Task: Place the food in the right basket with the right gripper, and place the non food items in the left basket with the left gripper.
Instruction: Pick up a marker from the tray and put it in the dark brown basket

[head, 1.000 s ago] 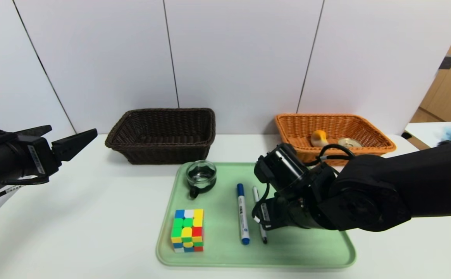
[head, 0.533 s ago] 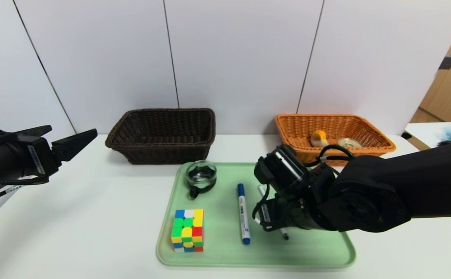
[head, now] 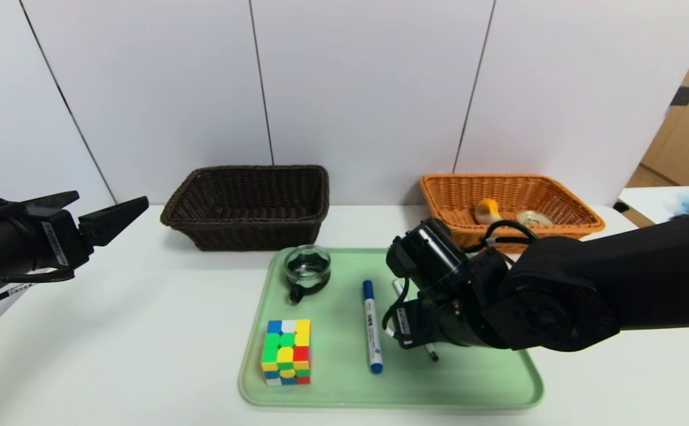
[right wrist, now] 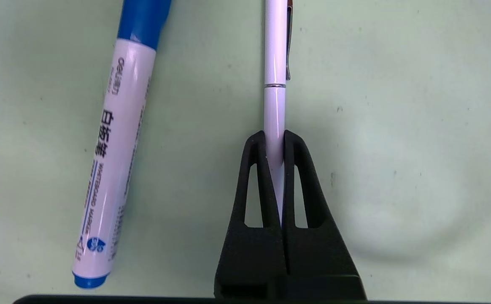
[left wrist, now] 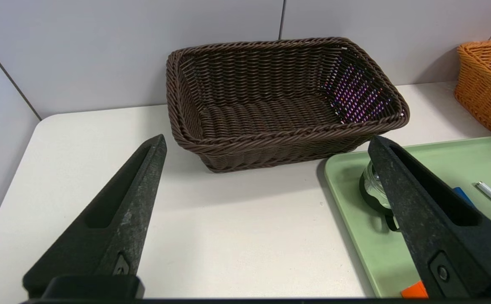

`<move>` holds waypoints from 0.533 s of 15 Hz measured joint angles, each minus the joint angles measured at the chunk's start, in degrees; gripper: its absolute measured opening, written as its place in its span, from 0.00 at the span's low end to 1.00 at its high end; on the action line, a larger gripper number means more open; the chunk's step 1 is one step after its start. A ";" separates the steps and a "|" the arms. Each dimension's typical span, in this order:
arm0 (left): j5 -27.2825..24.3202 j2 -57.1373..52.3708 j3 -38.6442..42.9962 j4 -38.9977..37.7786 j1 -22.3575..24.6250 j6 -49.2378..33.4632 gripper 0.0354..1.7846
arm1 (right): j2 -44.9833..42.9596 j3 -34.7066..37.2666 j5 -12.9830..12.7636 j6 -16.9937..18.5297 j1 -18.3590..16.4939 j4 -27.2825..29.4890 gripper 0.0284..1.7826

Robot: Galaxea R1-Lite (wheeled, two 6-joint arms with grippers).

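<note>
At the far left, the left gripper [left wrist: 266,143] is held above the table with its fingers spread wide and nothing between them, facing the dark brown basket [head: 248,204]. On the green tray [head: 332,390] are seen the puzzle cube [head: 286,352], glass cup [head: 307,267] and blue-capped marker [head: 371,326]. Beside the marker, the thin white pen [right wrist: 275,63] is pinched mid-barrel by the closed right gripper [right wrist: 275,141]; it is judged light, stiff and slippery, though whether it is lifted cannot be told.

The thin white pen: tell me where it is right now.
In the head view the pen lies on the green tray, right of the blue marker, pinched in the right gripper.
</note>
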 joint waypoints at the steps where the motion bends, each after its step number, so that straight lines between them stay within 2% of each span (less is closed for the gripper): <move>1: -0.04 -0.02 0.11 0.02 0.00 -0.09 0.94 | -0.50 -0.68 -0.44 -1.17 -0.04 -1.32 0.01; 4: -0.06 -0.05 0.30 -0.02 0.00 -0.05 0.94 | -3.25 -1.95 -0.85 -6.40 -0.11 -7.98 0.01; 8: -0.06 -0.05 0.29 0.00 -0.02 0.16 0.94 | -5.56 -2.08 -0.22 -14.20 0.32 -22.31 0.01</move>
